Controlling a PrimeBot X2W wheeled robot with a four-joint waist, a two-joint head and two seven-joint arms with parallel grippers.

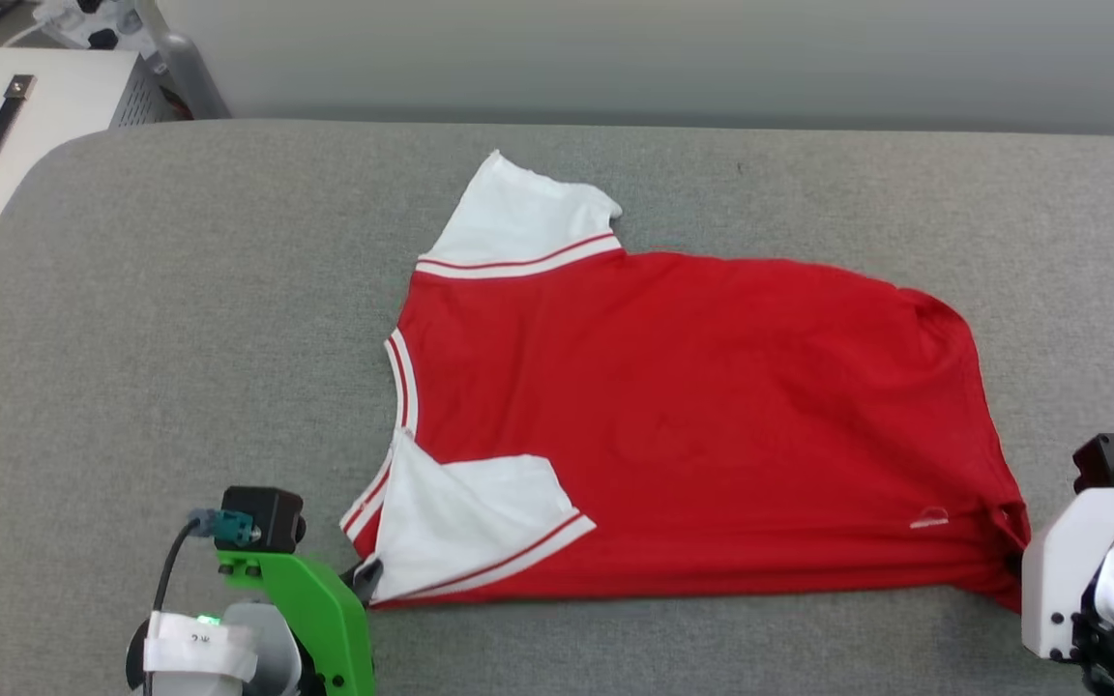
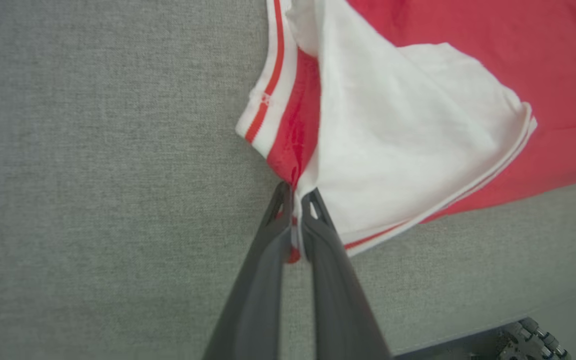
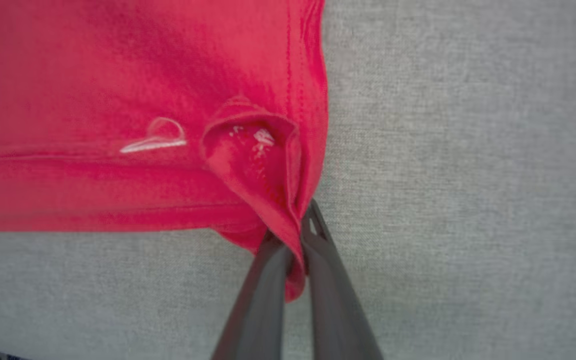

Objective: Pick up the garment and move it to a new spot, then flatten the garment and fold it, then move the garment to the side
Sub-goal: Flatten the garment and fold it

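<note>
Garment (image 1: 692,406) lies flat on the grey table (image 1: 180,319), its near edge pinched at both corners: left gripper (image 2: 295,200) clamped on the shoulder beside the turned-in white sleeve (image 2: 408,125), right gripper (image 3: 295,235) clamped on the hem. Head camera takes in the far sleeve (image 1: 518,213); right wrist camera catches a white mark (image 3: 153,140) (too blurred to read).

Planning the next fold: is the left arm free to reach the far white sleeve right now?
Probably not yet. The left claw is shut on the shirt at its near corner and must let go first; otherwise open grey surface leads to the far sleeve.
</note>
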